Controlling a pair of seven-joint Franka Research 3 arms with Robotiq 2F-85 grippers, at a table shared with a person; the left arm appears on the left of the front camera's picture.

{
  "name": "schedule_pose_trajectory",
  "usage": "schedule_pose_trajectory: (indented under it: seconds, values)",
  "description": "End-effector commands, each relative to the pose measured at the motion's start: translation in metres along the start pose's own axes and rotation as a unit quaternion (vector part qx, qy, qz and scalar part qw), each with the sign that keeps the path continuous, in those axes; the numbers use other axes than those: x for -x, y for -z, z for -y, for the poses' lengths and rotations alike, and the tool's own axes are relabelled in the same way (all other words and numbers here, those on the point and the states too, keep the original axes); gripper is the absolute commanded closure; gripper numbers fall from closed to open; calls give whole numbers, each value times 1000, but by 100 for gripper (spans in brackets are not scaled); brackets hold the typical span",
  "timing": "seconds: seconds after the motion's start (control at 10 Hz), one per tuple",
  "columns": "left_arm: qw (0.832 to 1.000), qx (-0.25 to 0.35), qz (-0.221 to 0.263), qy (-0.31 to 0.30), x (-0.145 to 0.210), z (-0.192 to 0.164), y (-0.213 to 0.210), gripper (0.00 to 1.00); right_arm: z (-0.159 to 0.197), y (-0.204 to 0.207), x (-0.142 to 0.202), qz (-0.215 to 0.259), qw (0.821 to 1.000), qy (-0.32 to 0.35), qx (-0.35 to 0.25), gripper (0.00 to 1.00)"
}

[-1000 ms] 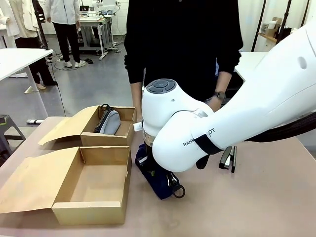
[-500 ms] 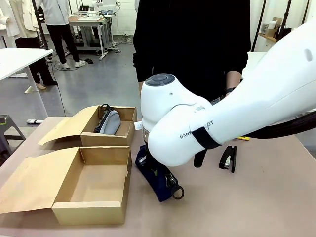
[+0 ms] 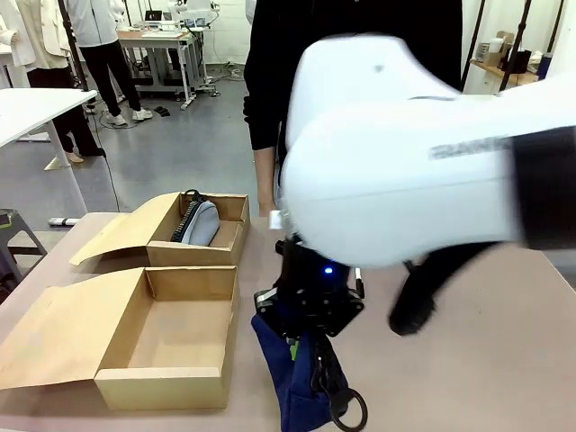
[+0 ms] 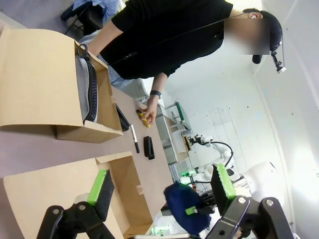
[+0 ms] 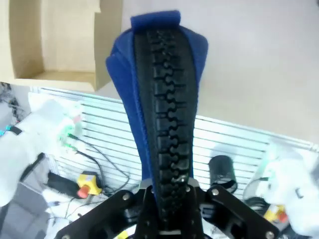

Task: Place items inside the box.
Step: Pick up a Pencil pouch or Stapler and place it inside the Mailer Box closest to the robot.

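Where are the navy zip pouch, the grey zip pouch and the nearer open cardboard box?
Navy fabric zip pouch point(image 3: 290, 389), front view, its blue side.
Grey fabric zip pouch point(image 3: 203, 225), front view, its grey flank.
Nearer open brown cardboard box point(image 3: 166, 389), front view, its front wall.

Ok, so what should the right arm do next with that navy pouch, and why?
Probably swing left over the near box and lower. The right end effector grips the navy pouch just right of that box, which stands open and empty.

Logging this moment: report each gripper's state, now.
Left gripper: open, holding nothing.
Right gripper: closed on the navy pouch, along its zip edge.
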State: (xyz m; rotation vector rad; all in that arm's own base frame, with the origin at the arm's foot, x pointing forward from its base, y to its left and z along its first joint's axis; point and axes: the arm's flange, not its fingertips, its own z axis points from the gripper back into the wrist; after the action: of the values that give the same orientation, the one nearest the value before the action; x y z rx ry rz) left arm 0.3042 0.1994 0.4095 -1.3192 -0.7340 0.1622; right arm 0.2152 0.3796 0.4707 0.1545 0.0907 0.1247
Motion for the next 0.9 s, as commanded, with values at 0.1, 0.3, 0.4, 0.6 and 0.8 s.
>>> schedule_pose_trajectory:
  seconds: [0.1,0.3,0.4,0.6,0.8]
  values:
    - [1000,11,8,11,1,0,1,0,-12,18,-21,-12,999,-33,27,100]
    - [1000,11,8,11,1,0,1,0,-5,5,0,8,1000,-3,-17,95]
    - [1000,11,8,11,1,0,1,0,-17,-1,-2,39,998,21,-42,95]
    - [1000,11,8,11,1,0,1,0,-48,-5,-6,40,997,50,-50,95]
    - [1000,11,8,11,1,0,1,0,-80,-5,-12,51,991,108,-64,95]
